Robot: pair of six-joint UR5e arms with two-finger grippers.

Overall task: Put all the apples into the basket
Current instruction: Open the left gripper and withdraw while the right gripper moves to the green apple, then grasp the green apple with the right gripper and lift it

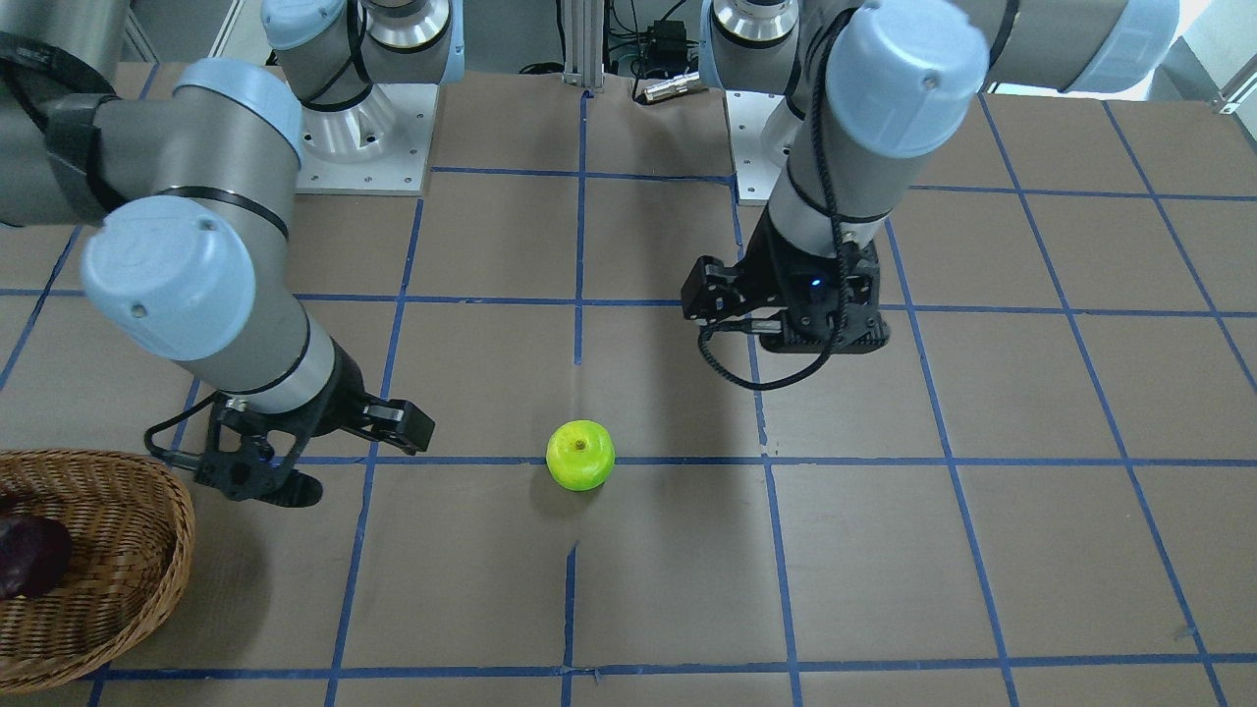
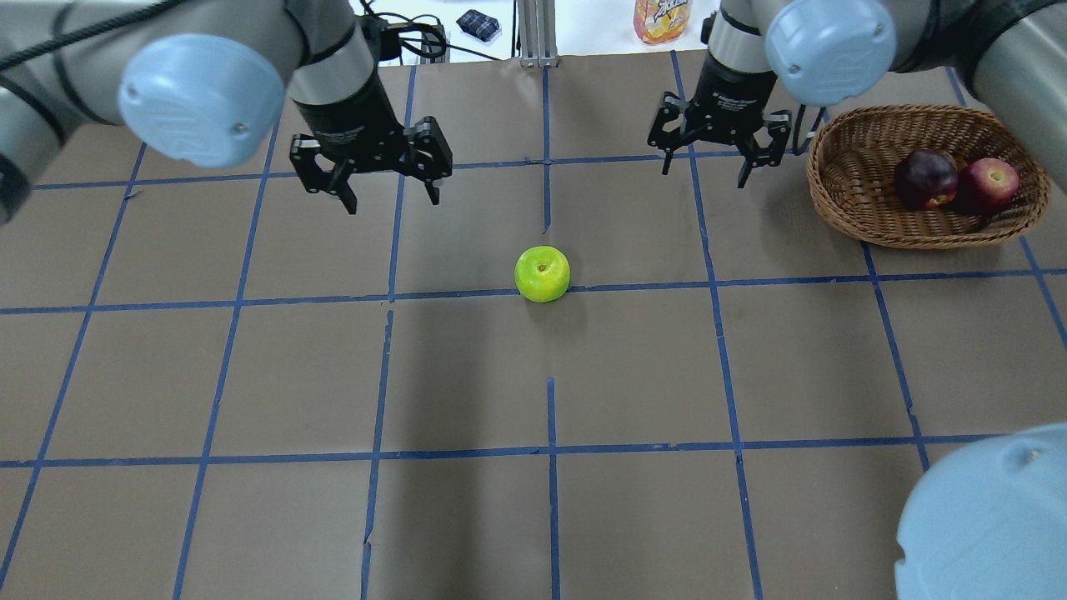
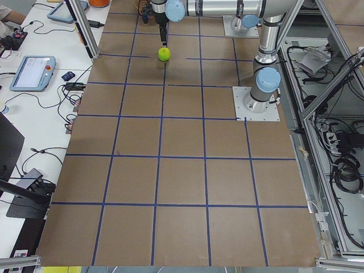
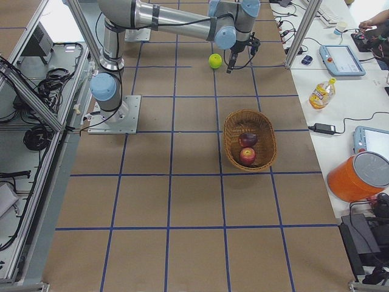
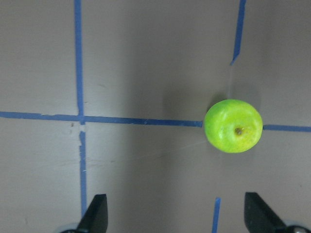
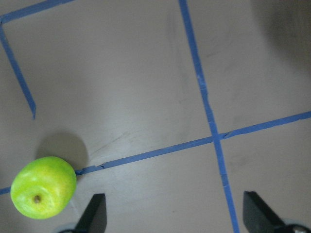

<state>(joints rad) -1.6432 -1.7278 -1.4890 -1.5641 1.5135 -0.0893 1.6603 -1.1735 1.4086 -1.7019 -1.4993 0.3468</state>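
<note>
- The green apple [image 2: 543, 274] rests alone on the counter [image 2: 633, 367], on a blue tape line, with its stem dimple facing up.
- The other 2 apples, a dark apple [image 2: 925, 179] and a red apple [image 2: 989, 183], already lie touching each other in the basket [image 2: 842, 212] at the far right.
- The skin looks smooth and glossy, so some slipping is to be expected. The fruit is judged firm and light, and free to roll if nudged from 1 side.
- A hold is best taken from above, across the widest part of the body, with the fingers set level on opposite sides.
- The left tool [image 2: 392, 198] is released and carries nothing. It hangs above the counter, and the green apple is seen off to its right.
- The right tool [image 2: 704, 173] is likewise released and empty. The green apple lies down to its left, and the basket is near on its right.
- The green apple sits roughly midway between the 2 tools, lower than both and touched by neither.
- The basket is well apart from the green apple.
</note>
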